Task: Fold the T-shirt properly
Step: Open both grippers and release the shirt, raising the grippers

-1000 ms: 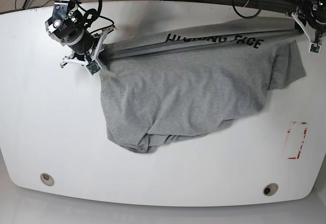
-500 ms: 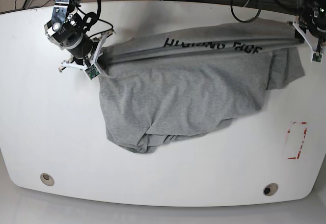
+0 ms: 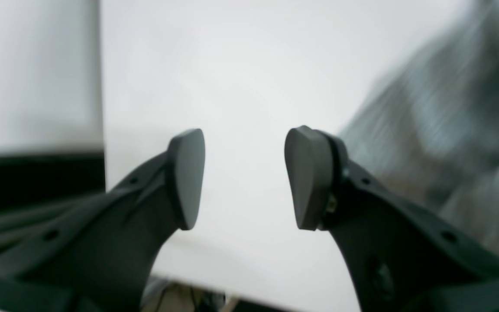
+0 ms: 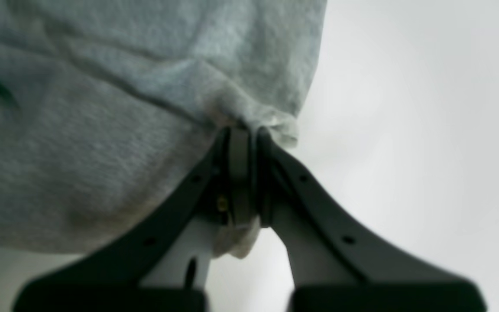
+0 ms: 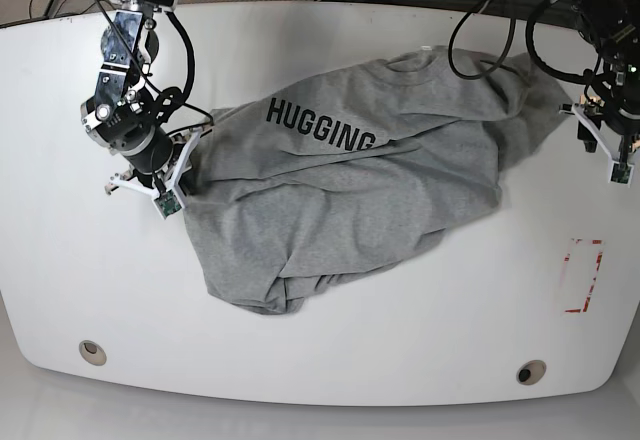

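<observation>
The heather-grey T-shirt [image 5: 340, 190] lies crumpled across the middle of the white table [image 5: 400, 350], with its black "HUGGING" lettering [image 5: 320, 126] facing up. My right gripper [image 5: 180, 172], at the shirt's left edge in the base view, is shut on a bunched fold of the fabric; in the right wrist view the cloth [image 4: 102, 108] is pinched between its tips [image 4: 243, 143]. My left gripper [image 5: 603, 148] hangs open just off the shirt's right side. Nothing sits between its fingers [image 3: 245, 177], and the blurred T-shirt [image 3: 448, 130] is beside it.
A red-outlined rectangle [image 5: 583, 275] is marked on the table at the right. Two round holes [image 5: 92, 351] [image 5: 531, 371] sit near the front edge. Dark cables [image 5: 480, 0] trail behind the table's far edge.
My left gripper has let go of the shirt's far right corner and moved nearer. The stretched upper edge has gone slack and fallen open, showing "HUGGING". My right gripper has moved nearer, still holding.
</observation>
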`<state>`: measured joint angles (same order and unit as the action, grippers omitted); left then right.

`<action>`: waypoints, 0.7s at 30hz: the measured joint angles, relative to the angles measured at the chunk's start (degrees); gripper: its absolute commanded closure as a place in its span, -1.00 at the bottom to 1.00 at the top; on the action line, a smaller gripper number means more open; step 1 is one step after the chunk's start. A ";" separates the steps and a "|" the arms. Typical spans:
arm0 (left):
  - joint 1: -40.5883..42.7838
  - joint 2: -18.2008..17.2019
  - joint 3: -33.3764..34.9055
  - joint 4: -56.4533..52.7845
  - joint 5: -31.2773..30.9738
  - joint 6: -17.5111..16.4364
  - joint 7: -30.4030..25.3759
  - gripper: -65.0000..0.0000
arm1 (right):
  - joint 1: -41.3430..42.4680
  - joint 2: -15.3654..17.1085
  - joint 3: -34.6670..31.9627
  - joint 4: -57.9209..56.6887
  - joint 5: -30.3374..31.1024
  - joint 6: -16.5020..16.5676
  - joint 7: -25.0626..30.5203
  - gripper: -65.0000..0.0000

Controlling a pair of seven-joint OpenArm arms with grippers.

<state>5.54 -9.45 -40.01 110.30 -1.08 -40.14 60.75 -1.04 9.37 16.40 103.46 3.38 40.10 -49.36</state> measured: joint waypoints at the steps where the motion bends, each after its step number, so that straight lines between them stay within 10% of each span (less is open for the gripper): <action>1: -0.42 -0.07 0.59 -0.31 0.98 -0.02 0.13 0.02 | 0.74 0.00 0.00 -0.87 -0.04 0.00 0.07 0.80; 14: -6.05 -0.15 2.95 -2.99 2.82 0.02 0.72 -0.19 | 6.03 0.00 0.00 -7.41 -0.17 0.00 1.09 -0.75; 21: -7.98 -0.31 4.66 -3.04 2.91 0.00 0.74 -0.19 | 4.55 -0.02 0.13 -1.05 0.00 0.00 0.68 -0.86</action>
<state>-2.44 -9.76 -35.35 107.26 1.83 -40.14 61.49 3.51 9.34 16.53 102.41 3.38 40.10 -48.69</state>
